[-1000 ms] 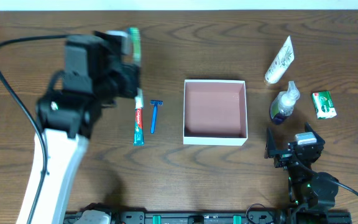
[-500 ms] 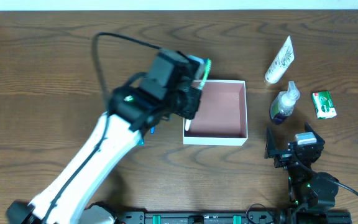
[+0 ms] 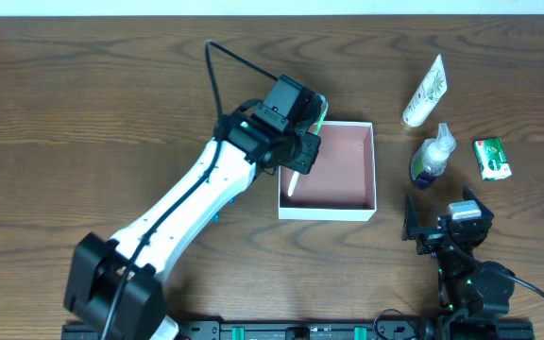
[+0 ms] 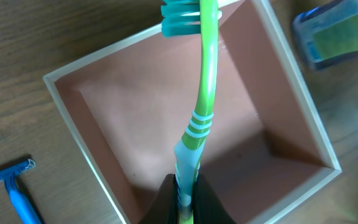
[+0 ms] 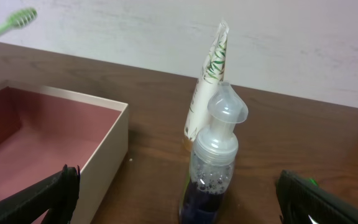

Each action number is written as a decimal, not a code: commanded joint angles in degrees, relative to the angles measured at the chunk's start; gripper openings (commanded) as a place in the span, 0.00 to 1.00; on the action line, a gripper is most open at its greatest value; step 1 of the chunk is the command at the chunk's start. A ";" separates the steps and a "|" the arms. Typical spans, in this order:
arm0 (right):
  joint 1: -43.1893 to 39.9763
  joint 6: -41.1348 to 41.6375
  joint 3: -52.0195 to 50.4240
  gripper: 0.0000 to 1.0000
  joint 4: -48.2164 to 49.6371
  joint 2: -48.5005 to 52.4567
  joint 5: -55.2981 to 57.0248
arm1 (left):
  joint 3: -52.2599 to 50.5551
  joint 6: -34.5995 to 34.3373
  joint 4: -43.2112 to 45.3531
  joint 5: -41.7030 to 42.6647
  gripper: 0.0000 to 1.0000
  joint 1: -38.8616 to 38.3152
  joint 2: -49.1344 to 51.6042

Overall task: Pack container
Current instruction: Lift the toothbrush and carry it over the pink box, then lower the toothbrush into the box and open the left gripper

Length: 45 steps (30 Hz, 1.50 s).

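On the dark wood table, before a white wall, the container is sitting centrally — left gripper clamping a toothbrush over it, right gripper gaping empty.

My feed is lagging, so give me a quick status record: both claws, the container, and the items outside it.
left claw: shut on toothbrush, over container
right claw: open, empty, beside pump bottle
container contents: nothing lying inside
outside container: razor, white tube, pump bottle, green packet
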 commanded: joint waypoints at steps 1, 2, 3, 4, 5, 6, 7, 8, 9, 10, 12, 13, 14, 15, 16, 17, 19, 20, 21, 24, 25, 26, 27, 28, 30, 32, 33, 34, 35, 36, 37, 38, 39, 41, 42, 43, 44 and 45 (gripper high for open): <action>0.68 -0.81 -0.28 0.99 -0.04 -0.37 0.02 | 0.20 1.44 0.72 -1.64 0.06 0.02 1.95; 0.68 -0.81 -0.28 0.99 -0.04 -0.37 0.02 | 0.20 1.40 1.07 -1.66 0.06 0.02 2.36; 0.68 -0.81 -0.28 0.99 -0.04 -0.37 0.02 | 0.20 1.36 1.27 -1.66 0.06 0.02 2.84; 0.68 -0.81 -0.28 0.99 -0.04 -0.37 0.02 | 0.20 1.01 1.36 -1.68 0.06 0.02 3.17; 0.68 -0.81 -0.28 0.99 -0.04 -0.37 0.02 | 0.20 0.09 1.49 -1.92 0.06 0.04 3.67; 0.68 -0.81 -0.28 0.99 -0.04 -0.37 0.02 | 0.20 -0.94 1.57 -2.56 0.06 0.02 3.98; 0.68 -0.81 -0.28 0.99 -0.04 -0.37 0.02 | 0.20 -2.03 1.53 -3.45 0.06 0.02 4.31; 0.68 -0.81 -0.28 0.99 -0.04 -0.37 0.02 | 0.20 -3.10 1.51 -4.35 0.06 0.02 4.57; 0.68 -0.81 -0.28 0.99 -0.04 -0.37 0.02 | 0.20 -3.43 1.51 -4.48 0.06 0.02 4.74; 0.68 -0.81 -0.28 0.99 -0.04 -0.37 0.02 | 0.20 -3.65 1.51 -4.46 0.06 0.02 4.81; 0.68 -0.81 -0.28 0.99 -0.04 -0.37 0.02 | 0.20 -3.67 1.49 -4.44 0.06 0.02 4.81; 0.68 -0.81 -0.28 0.99 -0.04 -0.37 0.02 | 0.20 -3.91 1.51 -4.44 0.06 0.02 4.81; 0.68 -0.81 -0.28 0.99 -0.04 -0.37 0.02 | 0.20 -4.09 1.49 -4.42 0.06 0.02 4.81; 0.68 -0.81 -0.28 0.99 -0.04 -0.37 0.02 | 0.20 -4.09 1.44 -4.44 0.06 0.02 4.83; 0.68 -0.81 -0.28 0.99 -0.04 -0.37 0.02 | 0.20 -4.09 1.31 -4.44 0.06 0.02 4.85; 0.68 -0.81 -0.28 0.99 -0.04 -0.37 0.02 | 0.20 -4.09 1.25 -4.44 0.06 0.02 4.85; 0.68 -0.81 -0.28 0.99 -0.04 -0.37 0.02 | 0.20 -4.15 1.27 -4.44 0.06 0.02 4.85; 0.68 -0.81 -0.28 0.99 -0.04 -0.37 0.02 | 0.20 -4.83 1.27 -4.44 0.06 0.02 4.85; 0.68 -0.81 -0.28 0.99 -0.04 -0.37 0.02 | 0.20 -5.42 1.29 -4.44 0.06 0.02 4.85; 0.68 -0.81 -0.28 0.99 -0.04 -0.37 0.02 | 0.20 -7.04 1.22 -4.42 0.06 0.02 4.85; 0.68 -0.81 -0.28 0.99 -0.04 -0.37 0.02 | 0.20 -7.10 1.18 -4.42 0.06 0.00 4.85; 0.68 -0.81 -0.28 0.99 -0.04 -0.37 0.02 | 0.20 -7.10 1.05 -4.42 0.06 -0.04 4.85; 0.68 -0.81 -0.28 0.99 -0.04 -0.37 0.02 | 0.20 -7.10 0.85 -4.42 0.06 -0.04 4.85; 0.68 -0.81 -0.28 0.99 -0.04 -0.37 0.02 | 0.20 -7.17 0.59 -4.42 0.06 -0.04 4.85; 0.68 -0.81 -0.28 0.99 -0.04 -0.37 0.02 | 0.20 -7.28 -0.35 -4.42 0.06 -0.04 4.85; 0.68 -0.81 -0.28 0.99 -0.04 -0.37 0.02 | 0.02 -7.28 -1.11 -4.42 0.06 -0.04 4.85; 0.68 -0.81 -0.28 0.99 -0.04 -0.37 0.02 | -0.07 -7.28 -1.27 -4.44 0.06 -0.04 4.85; 0.68 -0.81 -0.28 0.99 -0.04 -0.37 0.02 | -0.20 -7.28 -1.33 -4.44 0.06 -0.04 4.85; 0.68 -0.81 -0.28 0.99 -0.04 -0.37 0.02 | -0.28 -7.28 -1.33 -4.44 0.06 -0.04 4.87; 0.68 -0.81 -0.28 0.99 -0.04 -0.37 0.02 | -0.33 -7.28 -1.31 -4.44 0.06 -0.04 4.92; 0.68 -0.81 -0.28 0.99 -0.04 -0.37 0.02 | -0.33 -7.28 -1.29 -4.44 0.06 -0.04 4.94; 0.68 -0.81 -0.28 0.99 -0.04 -0.37 0.02 | -0.33 -7.28 -1.27 -4.44 0.06 -0.04 5.01; 0.68 -0.81 -0.28 0.99 -0.04 -0.37 0.02 | -0.33 -7.28 -1.22 -4.44 0.06 -0.04 5.03; 0.68 -0.81 -0.28 0.99 -0.04 -0.37 0.02 | -0.33 -7.26 -1.22 -4.44 0.06 -0.04 5.03; 0.68 -0.81 -0.28 0.99 -0.04 -0.37 0.02 | -0.33 -7.28 -1.22 -4.44 0.06 -0.04 5.03; 0.68 -0.81 -0.28 0.99 -0.04 -0.37 0.02 | -0.33 -7.28 -1.20 -4.44 0.06 -0.04 5.03; 0.68 -0.81 -0.28 0.99 -0.04 -0.37 0.02 | -0.33 -7.28 -1.22 -4.44 0.06 -0.04 5.03; 0.68 -0.81 -0.28 0.99 -0.04 -0.37 0.02 | -0.35 -7.28 -1.22 -4.42 0.06 -0.04 5.03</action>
